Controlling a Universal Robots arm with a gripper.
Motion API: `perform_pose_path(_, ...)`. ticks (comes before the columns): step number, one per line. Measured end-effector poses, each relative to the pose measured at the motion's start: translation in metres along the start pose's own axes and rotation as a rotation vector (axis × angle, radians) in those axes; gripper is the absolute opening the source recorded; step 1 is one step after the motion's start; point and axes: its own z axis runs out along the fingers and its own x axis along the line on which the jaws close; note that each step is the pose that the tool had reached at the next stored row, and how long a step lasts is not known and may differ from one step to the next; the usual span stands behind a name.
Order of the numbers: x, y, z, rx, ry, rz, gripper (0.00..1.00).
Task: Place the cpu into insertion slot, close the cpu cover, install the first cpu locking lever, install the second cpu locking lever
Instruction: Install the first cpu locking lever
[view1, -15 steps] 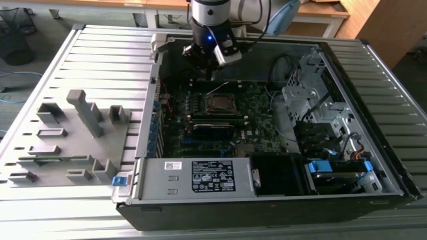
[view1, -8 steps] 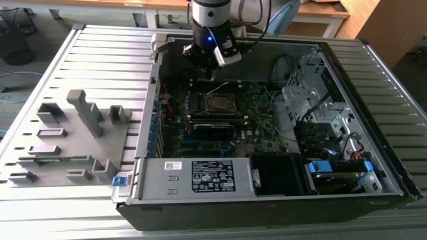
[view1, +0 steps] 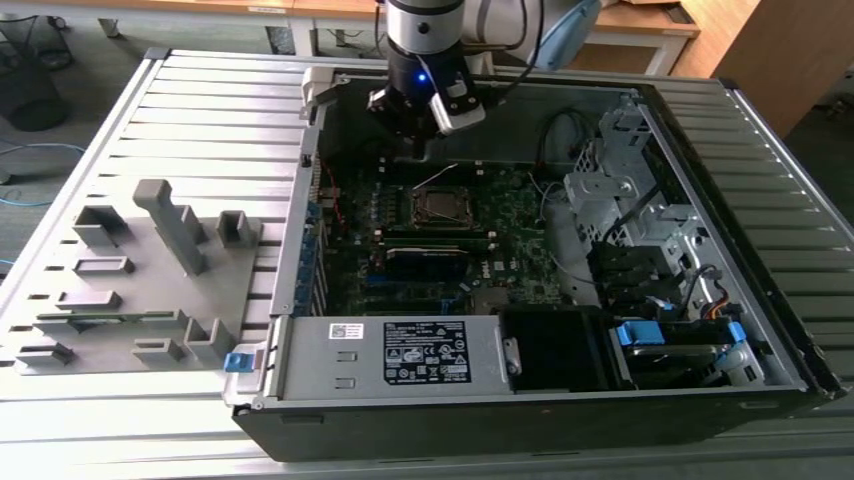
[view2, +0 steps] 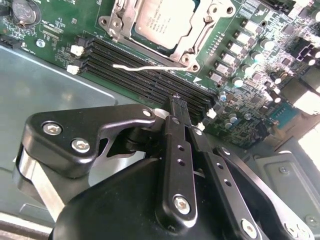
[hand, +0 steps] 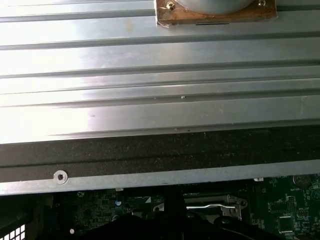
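plainly, a workshop: a ribbed metal table (view1: 200, 110) fills the middle of the room, with wooden desks (view1: 641, 20) behind it and a wire basket (view1: 27, 70) on the floor at the exterior view's left. on the table a grey fixture (view1: 160, 270) with upright blocks sits beside an open black case (view1: 534, 425) lying on its side. inside the case are a green board (view1: 514, 215), a grey power supply (view1: 327, 360) along the near edge and blue-tabbed drive bays (view1: 667, 335) at the exterior view's right.

as for writing, the power supply carries a label (view1: 427, 352), part white and part black, crowded with small print and symbols, and a smaller white sticker (view1: 347, 330) sits beside it. the cpu (view2: 162, 17) has faint lines of print on its pale top.

the cpu lies in the slot (view1: 446, 208) on the board, with the cover (view2: 199, 27) framing it. a thin wire lever (view2: 145, 66) stands raised and unlatched from the socket, its free end over the long memory slots (view2: 130, 75).

the gripper (view1: 416, 150) hangs over the far end of the board, near the slot but apart from it. in the second wrist view the gripper (view2: 179, 107) has its jaws drawn together at the tips, with nothing between them.
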Motion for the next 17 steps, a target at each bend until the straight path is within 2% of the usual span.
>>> perform_pose_path(5, -0.0036, -0.0004, 0.0001, 0.0000, -0.0001, 0.000, 0.11)
perform_pose_path(17, -0.0067, -0.0007, 0.0002, 0.0000, -0.0001, 0.000, 0.11)
